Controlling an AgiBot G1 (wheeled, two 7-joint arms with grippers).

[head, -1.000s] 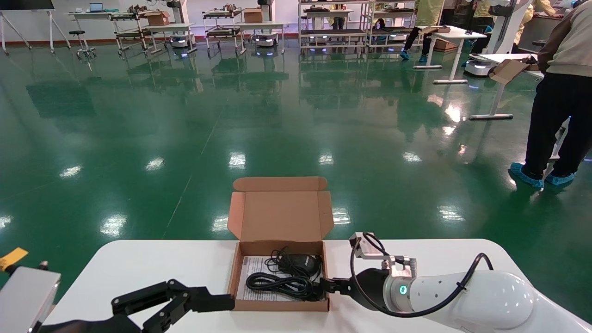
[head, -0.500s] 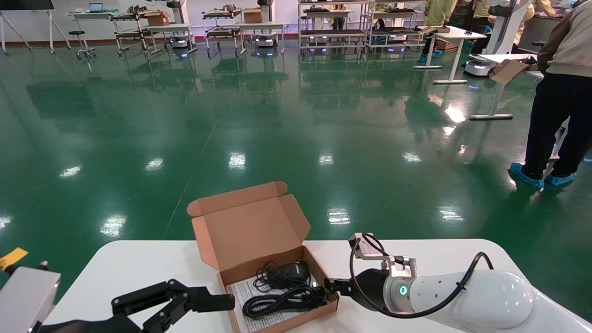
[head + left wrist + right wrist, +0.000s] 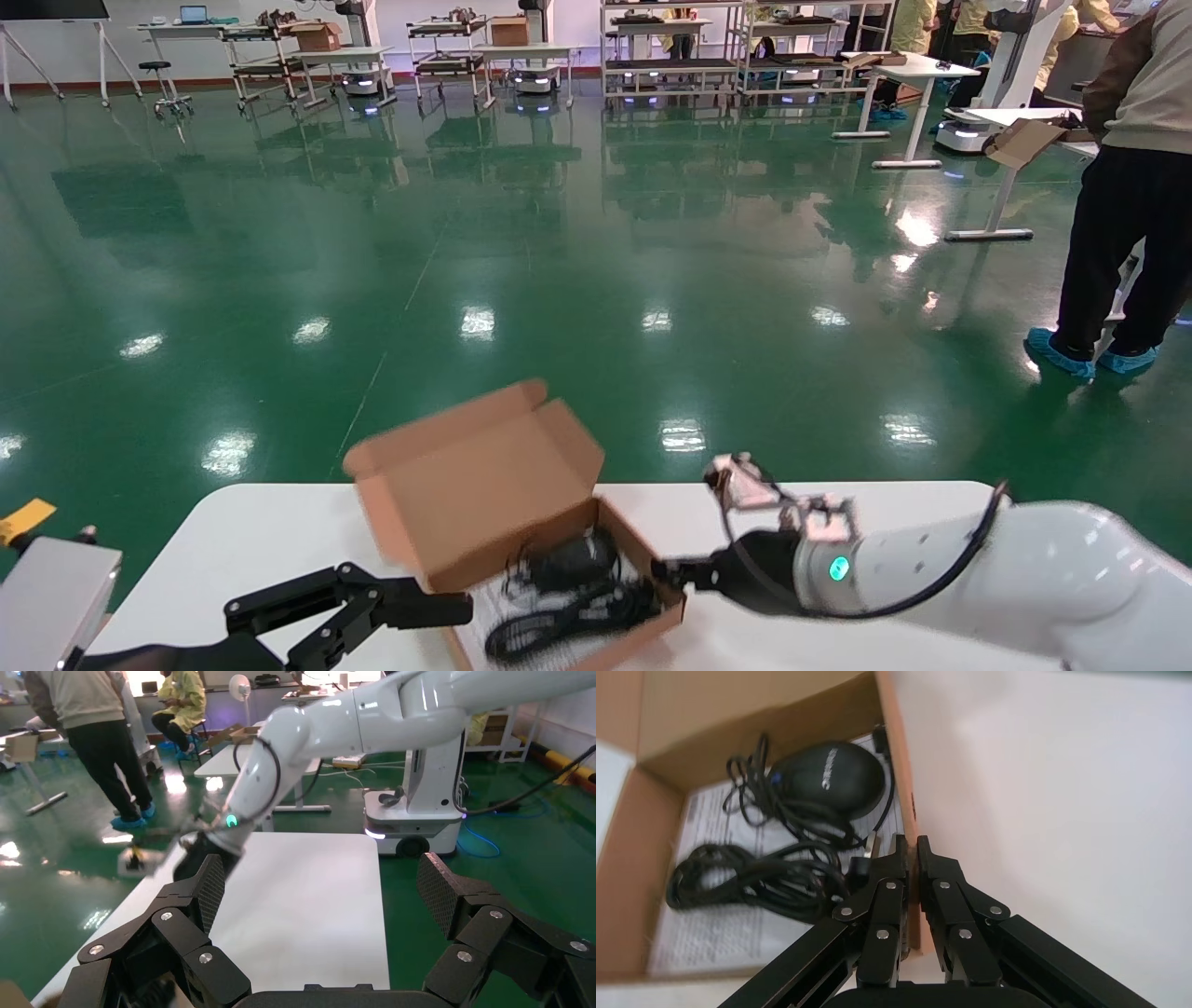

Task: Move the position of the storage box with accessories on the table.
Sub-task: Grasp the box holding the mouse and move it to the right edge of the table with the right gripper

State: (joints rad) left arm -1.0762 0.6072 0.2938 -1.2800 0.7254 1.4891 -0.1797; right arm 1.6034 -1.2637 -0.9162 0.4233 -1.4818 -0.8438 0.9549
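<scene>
The storage box [image 3: 484, 489], flat brown cardboard with its lid up, is being lifted, turned at an angle, over the table's [image 3: 913, 508] middle front. Inside lie a coiled black cable [image 3: 750, 881], a black oval device [image 3: 828, 776] and a white printed sheet [image 3: 701, 941]. My right gripper [image 3: 663, 572] is shut on the box's right side wall [image 3: 909, 797], one finger inside and one outside. My left gripper [image 3: 438, 610] is open and empty high above the table's front left.
A person [image 3: 1131, 177] stands on the green floor at the far right beside narrow white desks [image 3: 1001, 121]. Carts and shelves stand far back. In the left wrist view the right half of the white tabletop [image 3: 309, 903] spreads out, with a robot base [image 3: 422, 822] beyond it.
My right gripper has swung the box counter-clockwise, its lid now leaning left. My left gripper has stayed in place.
</scene>
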